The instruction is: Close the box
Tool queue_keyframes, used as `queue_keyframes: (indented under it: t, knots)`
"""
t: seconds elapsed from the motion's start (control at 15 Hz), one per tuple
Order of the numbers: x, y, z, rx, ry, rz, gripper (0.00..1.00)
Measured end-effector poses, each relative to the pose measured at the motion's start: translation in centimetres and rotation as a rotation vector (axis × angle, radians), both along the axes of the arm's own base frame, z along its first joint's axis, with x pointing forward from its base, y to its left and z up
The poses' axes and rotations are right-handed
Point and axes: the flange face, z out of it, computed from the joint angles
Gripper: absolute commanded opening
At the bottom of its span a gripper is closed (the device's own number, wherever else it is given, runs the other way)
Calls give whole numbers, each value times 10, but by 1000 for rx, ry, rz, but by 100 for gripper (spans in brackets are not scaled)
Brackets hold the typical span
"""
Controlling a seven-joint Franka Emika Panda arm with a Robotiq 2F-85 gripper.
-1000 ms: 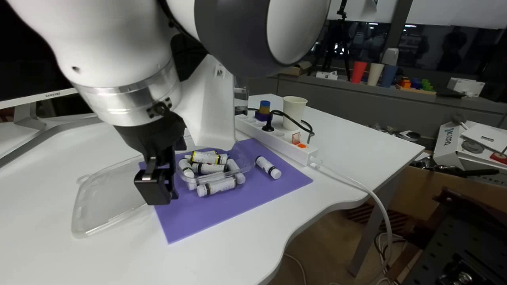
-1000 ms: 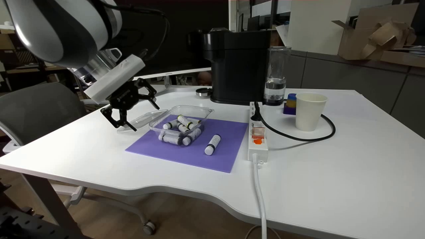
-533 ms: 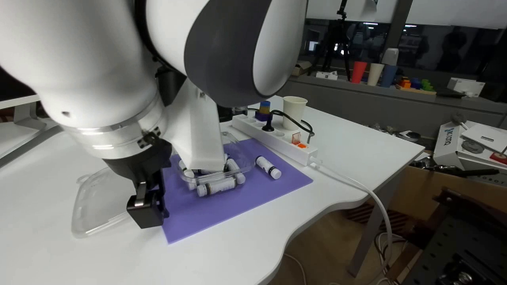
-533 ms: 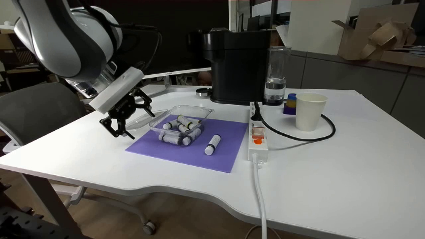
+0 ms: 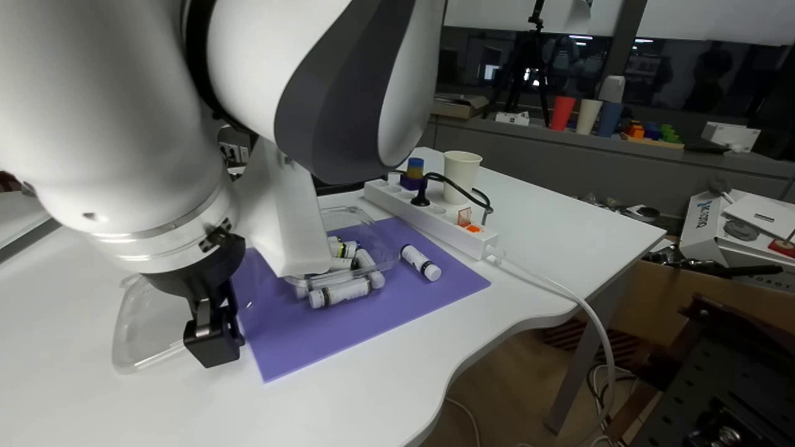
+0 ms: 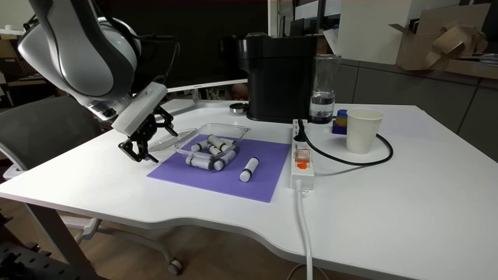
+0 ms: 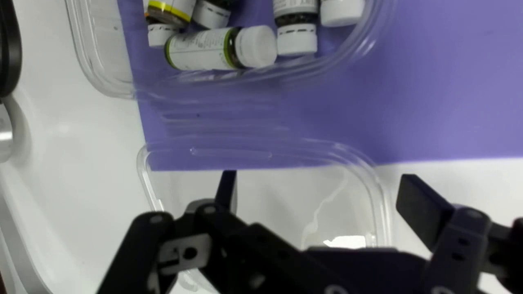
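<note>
The box is a see-through plastic clamshell lying open. Its base half (image 6: 243, 136) holds several white-capped bottles (image 6: 217, 142) and sits on the purple mat (image 6: 256, 190); the base also shows in the wrist view (image 7: 98, 77). Its lid half (image 5: 146, 329) lies flat beside it, partly over the mat's edge; it also shows in the wrist view (image 7: 269, 196). My gripper (image 6: 166, 147) is open and empty, low over the lid. In the wrist view, the open fingers (image 7: 318, 179) stand apart, one over the lid and one just outside its rounded side edge. The arm partly hides the box in an exterior view (image 5: 214, 338).
A loose bottle (image 6: 249, 170) lies on the mat. A white power strip (image 6: 302, 163) with a black cable runs beside the mat. A paper cup (image 6: 363, 130), a tall black appliance (image 6: 282, 77) and a water glass (image 6: 323, 93) stand behind. A monitor stands at the back.
My gripper has moved lower; in an exterior view it shifts left and down, towards the near part of the lid. It stays open. The box and bottles have not moved.
</note>
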Motion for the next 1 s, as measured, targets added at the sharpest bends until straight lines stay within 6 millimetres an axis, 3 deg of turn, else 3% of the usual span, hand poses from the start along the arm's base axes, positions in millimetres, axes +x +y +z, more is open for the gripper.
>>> queue_keyframes:
  t: [0.47, 1.0]
  knots:
    - [3, 16, 0, -21, -46, 62, 100]
    - [9, 31, 18, -22, -156, 50, 100]
